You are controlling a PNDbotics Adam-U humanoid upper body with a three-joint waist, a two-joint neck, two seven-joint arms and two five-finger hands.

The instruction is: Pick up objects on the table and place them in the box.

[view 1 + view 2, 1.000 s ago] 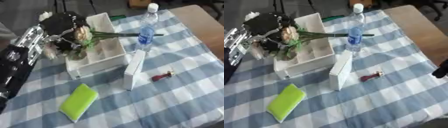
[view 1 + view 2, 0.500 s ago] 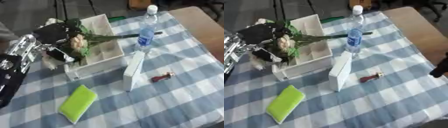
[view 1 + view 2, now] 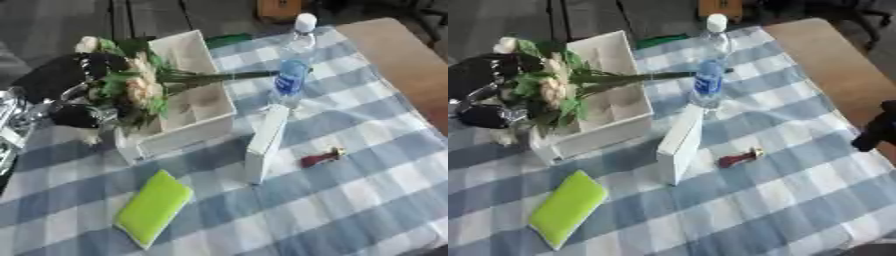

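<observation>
Sponge-like green pad [image 3: 154,208] nearest, flat on the checked tabletop [image 3: 350,210], untouched, well apart from the box. Small red thing [image 3: 320,158] farther in and to the right, lying loose on the cloth. White slab [image 3: 265,142] just beside it, standing on edge, perhaps the box's lid set aside to keep the opening free; cannot tell for sure. White box [image 3: 188,97] beyond, open at the top, one wall close to the slab. Bunch of flowers [image 3: 131,87] lying across the box, let go, blooms at the left, green stems [image 3: 223,76] slanting across the opening toward the water bottle [image 3: 292,70]. Left hand [image 3: 74,82] at the blooms' end, fingers apparently opened and drawing back from the bunch, though half hidden by leaves. Bottle upright just past the box's right wall, close to the stem tips, easily knocked. Right hand [image 3: 877,131] only a dark shape at the right edge of the right eye view; fingers not readable. Bare wooden surface [image 3: 398,55] farthest right.
</observation>
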